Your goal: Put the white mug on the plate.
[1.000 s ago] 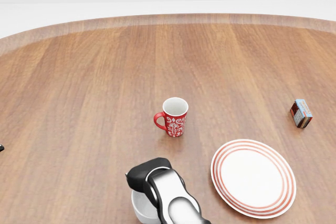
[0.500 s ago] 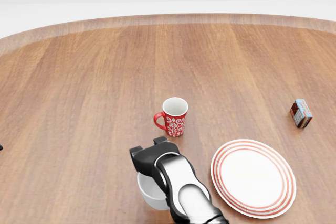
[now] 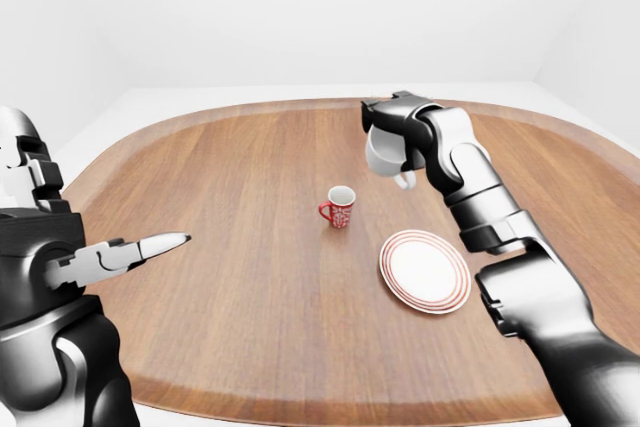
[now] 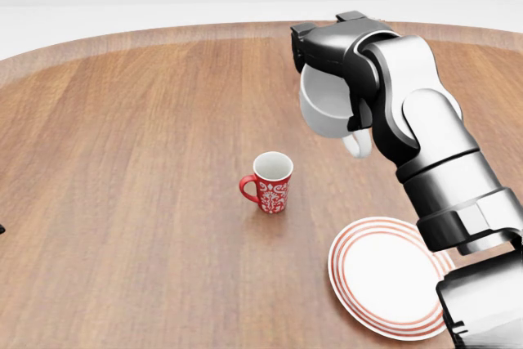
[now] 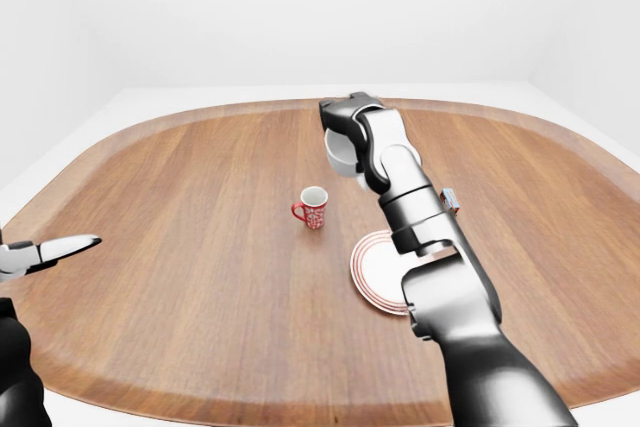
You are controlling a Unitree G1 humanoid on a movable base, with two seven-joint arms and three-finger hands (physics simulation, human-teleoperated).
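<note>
Lifted since the earlier frame, the white mug (image 4: pixel 328 108) has left the table near the head view's bottom edge and now hangs in the air, clasped by the right hand (image 4: pixel 331 46), above and right of the red patterned mug (image 4: pixel 270 181). That red mug stands upright with its handle to the left, just left of the red-ringed plate (image 4: pixel 384 279), which lies bare. A small box (image 5: pixel 451 200) sits beyond the arm. The left hand (image 3: pixel 125 252) hovers low at the left-eye view's left, fingers stretched open. The table (image 3: pixel 240 247) is rounded brown wood in a plain white room.
</note>
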